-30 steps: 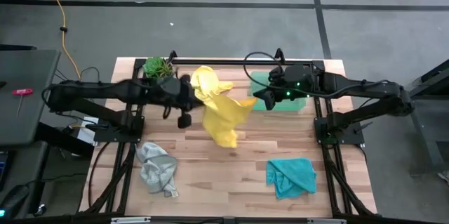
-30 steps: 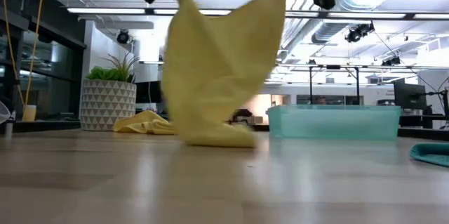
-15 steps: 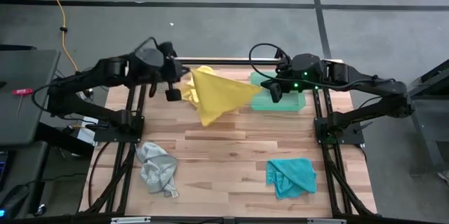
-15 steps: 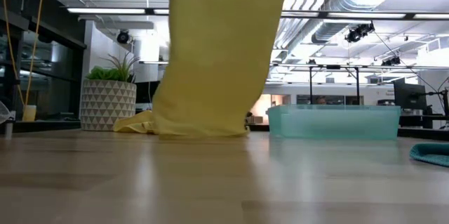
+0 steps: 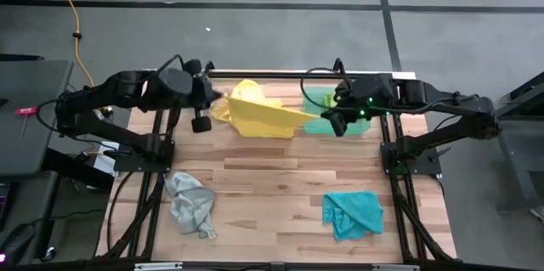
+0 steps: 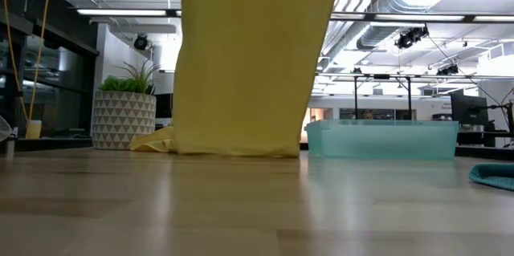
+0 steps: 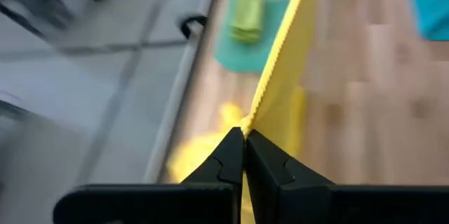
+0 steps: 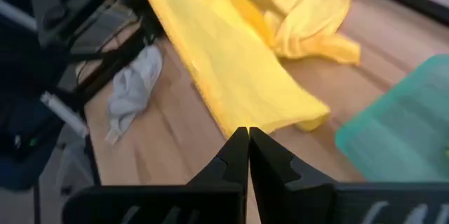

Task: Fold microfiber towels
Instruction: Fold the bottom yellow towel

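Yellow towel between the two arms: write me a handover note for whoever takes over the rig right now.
Left gripper: shut on one top corner of the held yellow towel.
Right gripper: shut on the other top corner; the towel hangs stretched between them, its lower edge at the table near the far side.
Second yellow towel: crumpled behind it, by the potted plant.
Grey towel and teal towel: crumpled at the near side.
Green tray: holds a folded green towel.
Done: one folded. Left: fold the held towel, then the other three.
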Available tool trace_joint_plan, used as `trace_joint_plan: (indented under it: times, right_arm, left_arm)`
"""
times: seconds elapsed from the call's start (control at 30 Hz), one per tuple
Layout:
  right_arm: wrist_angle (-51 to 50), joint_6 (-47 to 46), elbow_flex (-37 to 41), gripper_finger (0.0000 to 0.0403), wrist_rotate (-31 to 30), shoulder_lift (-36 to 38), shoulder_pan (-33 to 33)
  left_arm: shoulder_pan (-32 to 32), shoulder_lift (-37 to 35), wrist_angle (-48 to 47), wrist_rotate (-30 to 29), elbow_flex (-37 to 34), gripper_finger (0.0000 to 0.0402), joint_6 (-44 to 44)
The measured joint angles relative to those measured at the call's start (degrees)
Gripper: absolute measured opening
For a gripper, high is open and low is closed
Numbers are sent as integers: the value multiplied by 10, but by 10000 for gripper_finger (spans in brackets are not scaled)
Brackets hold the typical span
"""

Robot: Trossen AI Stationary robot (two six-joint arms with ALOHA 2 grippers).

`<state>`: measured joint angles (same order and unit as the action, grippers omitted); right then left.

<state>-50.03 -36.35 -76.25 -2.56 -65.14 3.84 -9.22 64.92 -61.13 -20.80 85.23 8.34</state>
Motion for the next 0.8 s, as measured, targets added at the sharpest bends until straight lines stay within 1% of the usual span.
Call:
trace_joint_plan:
  times: [0.1, 0.17, 0.27, 0.37, 0.47, 0.6, 0.73, 0.8]
  right_arm:
    - [-13, -13, 0, 1, 18, 0, -21]
    - [-25, -27, 0, 1, 24, -3, -39]
    - [-29, -53, 3, 1, 25, -12, -70]
    - [-21, -84, 27, 1, 32, -24, -102]
    - [5, -110, 65, 1, 43, -38, -132]
    - [79, -138, 124, 0, 48, -56, -158]
    - [179, -128, 175, 0, 48, -73, -169]
    - [233, -119, 198, 0, 47, -82, -171]
  left_arm:
    - [49, 0, -41, 16, -4, 0, -103]
    - [89, 0, -52, 23, -21, 0, -177]
    - [153, 2, -54, 27, -60, 0, -278]
    - [213, 2, -41, 27, -118, 0, -381]
    - [265, 6, 27, 27, -189, 0, -473]
    - [320, 11, 171, 27, -287, 0, -567]
    - [357, 41, 282, 29, -365, 0, -630]
    - [367, 63, 309, 37, -393, 0, -646]
